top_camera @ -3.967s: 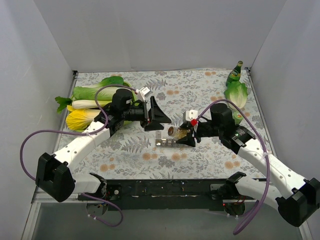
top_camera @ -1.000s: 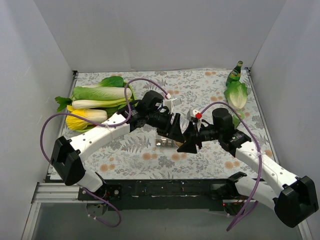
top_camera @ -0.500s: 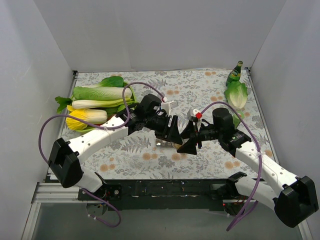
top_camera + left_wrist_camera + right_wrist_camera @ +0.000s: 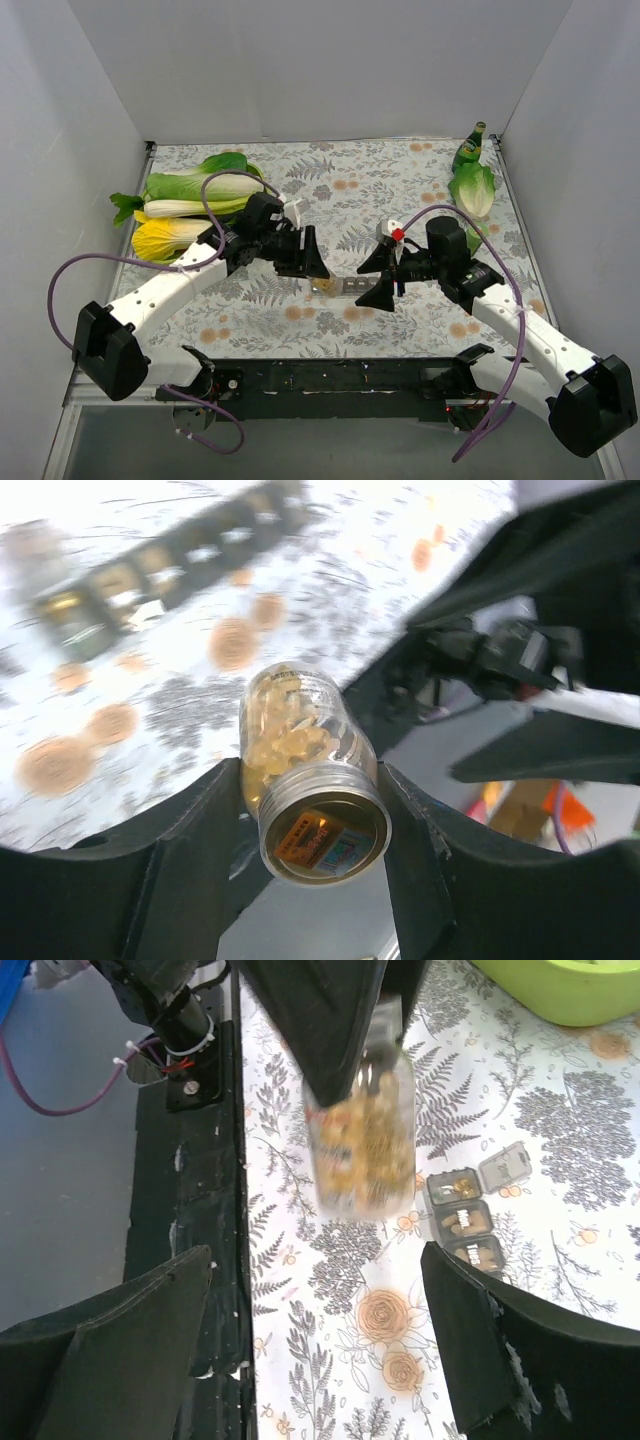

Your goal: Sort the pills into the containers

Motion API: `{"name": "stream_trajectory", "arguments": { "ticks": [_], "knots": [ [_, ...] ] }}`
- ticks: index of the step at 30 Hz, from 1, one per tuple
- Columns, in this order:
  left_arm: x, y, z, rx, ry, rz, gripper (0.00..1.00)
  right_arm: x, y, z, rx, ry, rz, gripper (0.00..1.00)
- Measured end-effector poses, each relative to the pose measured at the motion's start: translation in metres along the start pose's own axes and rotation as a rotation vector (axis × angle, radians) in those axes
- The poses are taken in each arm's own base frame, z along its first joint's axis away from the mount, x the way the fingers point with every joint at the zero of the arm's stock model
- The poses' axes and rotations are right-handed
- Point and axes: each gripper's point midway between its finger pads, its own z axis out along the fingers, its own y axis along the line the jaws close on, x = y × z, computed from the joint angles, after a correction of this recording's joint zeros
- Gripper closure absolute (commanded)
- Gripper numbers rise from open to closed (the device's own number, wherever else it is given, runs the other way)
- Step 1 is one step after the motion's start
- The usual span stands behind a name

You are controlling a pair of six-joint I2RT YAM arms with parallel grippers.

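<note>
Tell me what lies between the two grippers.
In the top view, the containers lie between the left gripper, which holds a pill bottle, and the open right gripper.

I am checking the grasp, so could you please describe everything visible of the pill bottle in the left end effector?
The pill bottle is a small clear jar, packed with yellow capsules, its silvery end bearing an orange and blue label. The left end effector clamps it by both fingers, aloft near the containers.
</note>
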Motion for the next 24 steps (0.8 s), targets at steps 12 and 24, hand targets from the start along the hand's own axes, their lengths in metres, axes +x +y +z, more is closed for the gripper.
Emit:
{"name": "stream_trajectory", "arguments": {
  "ticks": [12, 24],
  "knots": [
    [-0.004, 0.155, -0.059, -0.597, -0.222, -0.206, 1.00, 0.005, -0.025, -0.019, 0.134, 0.020, -0.074, 0.06],
    [0.008, 0.225, -0.081, -0.851, -0.270, -0.386, 0.83, 0.024, -0.048, -0.037, 0.241, 0.112, -0.195, 0.03]
  ]
}}
